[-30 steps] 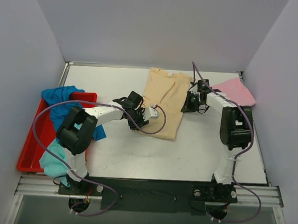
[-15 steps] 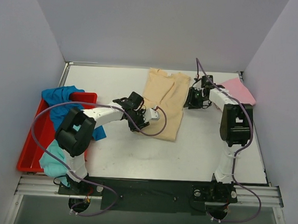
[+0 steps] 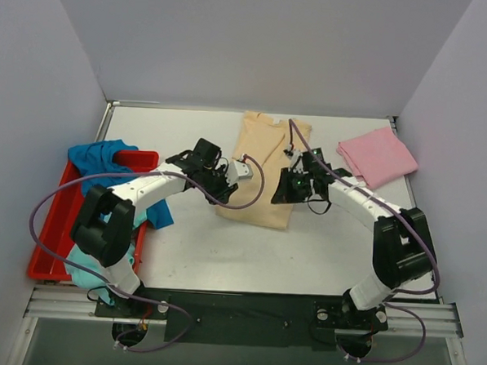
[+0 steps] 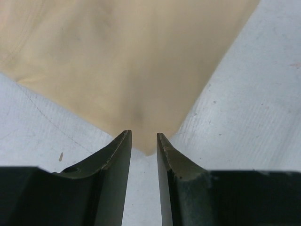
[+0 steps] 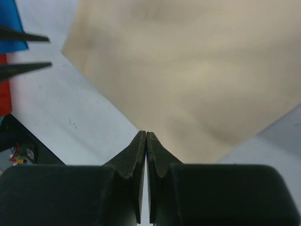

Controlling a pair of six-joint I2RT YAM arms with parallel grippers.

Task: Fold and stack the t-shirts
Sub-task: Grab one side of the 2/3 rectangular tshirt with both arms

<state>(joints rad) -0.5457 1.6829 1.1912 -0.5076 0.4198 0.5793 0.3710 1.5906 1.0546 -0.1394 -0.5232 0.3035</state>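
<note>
The pale beige t-shirt (image 3: 261, 163) lies flat mid-table, folded lengthwise. My left gripper (image 3: 225, 183) is at its left edge, jaws a little apart and holding nothing; in the left wrist view (image 4: 144, 135) a corner of the shirt (image 4: 141, 70) lies just at the tips. My right gripper (image 3: 280, 193) is over the shirt's right side. In the right wrist view (image 5: 146, 134) its jaws are pressed together at the edge of the shirt (image 5: 197, 70), with no cloth seen between them. The pink t-shirt (image 3: 377, 154) lies folded at the back right. The blue t-shirt (image 3: 98, 154) and the teal t-shirt (image 3: 84, 260) hang over the red tray.
The red tray (image 3: 51, 234) stands at the left edge of the table. Grey walls close in the back and both sides. Purple cables loop from both arms over the table. The left gripper's fingertips (image 5: 26, 68) show at the top left of the right wrist view.
My right gripper swung from the shirt's upper right edge, near the pink shirt, down and left onto the beige shirt. My left arm shifted slightly back and left.
</note>
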